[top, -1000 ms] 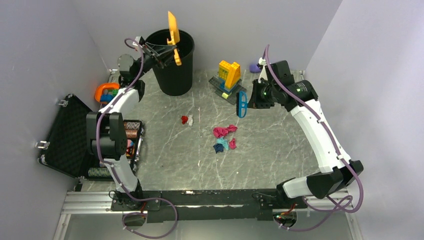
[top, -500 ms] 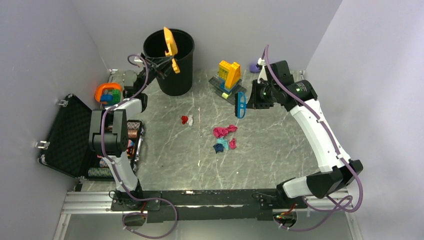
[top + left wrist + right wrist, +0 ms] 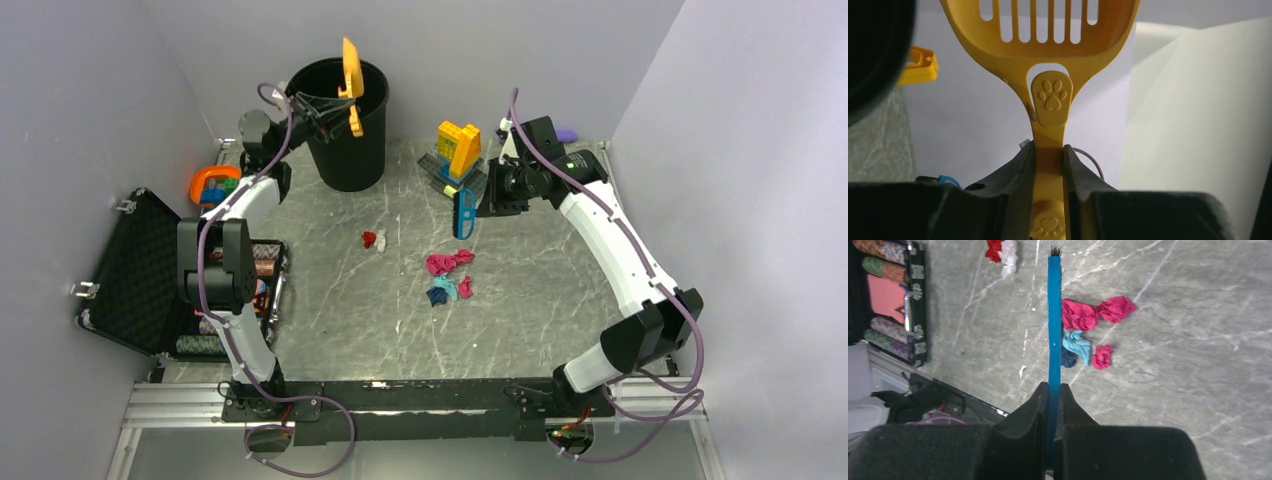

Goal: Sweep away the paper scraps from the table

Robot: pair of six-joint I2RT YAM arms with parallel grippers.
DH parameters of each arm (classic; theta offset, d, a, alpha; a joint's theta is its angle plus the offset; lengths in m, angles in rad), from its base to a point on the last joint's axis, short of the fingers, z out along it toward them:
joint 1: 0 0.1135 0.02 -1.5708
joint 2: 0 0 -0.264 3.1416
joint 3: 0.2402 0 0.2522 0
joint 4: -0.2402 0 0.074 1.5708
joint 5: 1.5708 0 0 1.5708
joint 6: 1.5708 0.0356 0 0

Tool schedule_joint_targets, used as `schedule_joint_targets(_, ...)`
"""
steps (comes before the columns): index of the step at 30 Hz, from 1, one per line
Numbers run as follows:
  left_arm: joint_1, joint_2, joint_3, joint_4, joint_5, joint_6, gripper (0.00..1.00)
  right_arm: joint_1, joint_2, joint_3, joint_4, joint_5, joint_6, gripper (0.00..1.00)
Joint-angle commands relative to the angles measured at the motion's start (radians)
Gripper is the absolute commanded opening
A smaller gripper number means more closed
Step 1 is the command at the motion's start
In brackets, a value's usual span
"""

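Paper scraps lie on the grey-green marble table: a red and white pair and a cluster of pink, teal and dark blue wads. My left gripper is shut on the handle of a yellow slotted scoop, held above the black bin. My right gripper is shut on a blue brush, held above the table behind the pink cluster.
A yellow-and-orange brick build stands behind the brush. An open black foam-lined case with stacked chips lies at the left. An orange and blue toy sits at the back left. A purple object lies at the back right.
My right arm has moved the blue brush left, closer to the brick build. My left gripper has kept the scoop over the bin. The scraps have not moved.
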Motion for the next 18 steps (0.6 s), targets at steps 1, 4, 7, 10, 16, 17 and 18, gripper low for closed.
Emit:
schedule_joint_targets(1, 0.000, -0.063, 0.177, -0.255, 0.132, 0.276, 0.00, 0.003, 0.049, 0.037, 0.136, -0.133, 0.079, 0.00)
schedule_joint_targets(4, 0.002, -0.099, 0.273, -0.497, 0.175, 0.482, 0.00, 0.014, 0.095, 0.019, 0.246, -0.224, 0.163, 0.00)
schedule_joint_targets(7, 0.015, -0.141, 0.388, -0.791, 0.194, 0.708, 0.00, 0.070, 0.179, 0.047, 0.327, -0.227, 0.216, 0.00)
schedule_joint_targets(10, 0.023, -0.205, 0.455, -1.098, 0.130, 0.955, 0.00, 0.119, 0.284, 0.095, 0.356, -0.244, 0.279, 0.00)
schedule_joint_targets(16, 0.022, -0.435, 0.348, -1.354, -0.054, 1.238, 0.00, 0.190, 0.439, 0.104, 0.532, -0.244, 0.450, 0.00)
schedule_joint_targets(17, 0.023, -0.470, 0.327, -1.392, -0.086, 1.277, 0.00, 0.203, 0.470, 0.121, 0.538, -0.231, 0.458, 0.00)
schedule_joint_targets(18, 0.022, -0.508, 0.305, -1.432, -0.123, 1.311, 0.00, 0.216, 0.500, 0.140, 0.542, -0.220, 0.470, 0.00)
